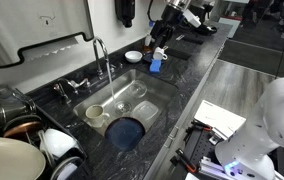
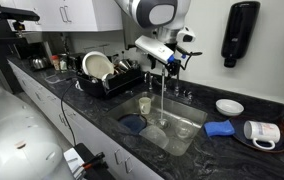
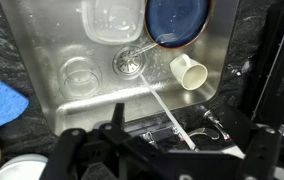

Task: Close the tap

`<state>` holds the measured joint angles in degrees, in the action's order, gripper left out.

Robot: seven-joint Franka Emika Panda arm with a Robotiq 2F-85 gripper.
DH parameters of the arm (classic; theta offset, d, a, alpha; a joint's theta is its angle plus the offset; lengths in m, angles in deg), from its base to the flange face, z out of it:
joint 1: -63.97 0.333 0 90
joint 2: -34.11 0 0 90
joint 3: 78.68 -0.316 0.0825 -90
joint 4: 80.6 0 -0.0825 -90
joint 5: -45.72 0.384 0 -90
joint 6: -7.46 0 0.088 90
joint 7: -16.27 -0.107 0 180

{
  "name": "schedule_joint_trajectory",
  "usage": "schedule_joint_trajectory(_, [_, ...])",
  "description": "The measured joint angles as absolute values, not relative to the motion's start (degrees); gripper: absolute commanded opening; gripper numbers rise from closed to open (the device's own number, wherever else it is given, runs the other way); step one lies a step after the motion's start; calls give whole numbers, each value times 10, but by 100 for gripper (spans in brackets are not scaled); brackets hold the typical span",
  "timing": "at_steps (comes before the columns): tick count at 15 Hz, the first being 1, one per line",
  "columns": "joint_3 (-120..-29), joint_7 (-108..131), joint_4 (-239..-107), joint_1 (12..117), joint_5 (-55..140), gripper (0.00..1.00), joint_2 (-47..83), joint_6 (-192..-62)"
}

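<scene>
The tap (image 1: 99, 48) is a tall chrome gooseneck at the back of the steel sink (image 1: 152, 98), and water runs from its spout into the basin. In an exterior view, my gripper (image 2: 168, 57) hangs just above the top of the tap (image 2: 151, 78). In another it shows as a dark shape high up (image 1: 165, 30). In the wrist view, the spout and stream (image 3: 167, 115) run as a bright line between my dark fingers (image 3: 162, 148). The fingers stand wide apart, holding nothing. I cannot make out the lever.
In the sink lie a blue plate (image 3: 177, 20), a white cup (image 3: 189, 72), a glass (image 3: 79, 75) and a clear container (image 3: 112, 20). A low chrome fixture (image 3: 214, 125) sits behind the sink. A blue sponge (image 2: 219, 128) and a white bowl (image 2: 229, 106) lie beside it. A dish rack (image 2: 107, 72) stands on the counter.
</scene>
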<state>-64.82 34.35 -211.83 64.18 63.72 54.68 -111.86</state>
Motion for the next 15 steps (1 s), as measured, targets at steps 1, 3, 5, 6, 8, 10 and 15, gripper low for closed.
schedule_joint_trajectory(1, [-658, 337, -2126, 644, 651, 74, 539, -1134])
schedule_joint_trajectory(3, [-674, 327, -2139, 652, 680, 71, 524, -1168])
schedule_joint_trajectory(5, [-687, 323, -2149, 660, 711, 56, 509, -1206])
schedule_joint_trajectory(6, [-692, 323, -2153, 664, 729, 50, 501, -1231])
schedule_joint_trajectory(8, [-699, 325, -2159, 674, 764, 36, 487, -1283])
schedule_joint_trajectory(10, [-703, 331, -2162, 681, 789, 47, 473, -1331])
schedule_joint_trajectory(15, [-707, 339, -2162, 686, 805, 29, 454, -1372])
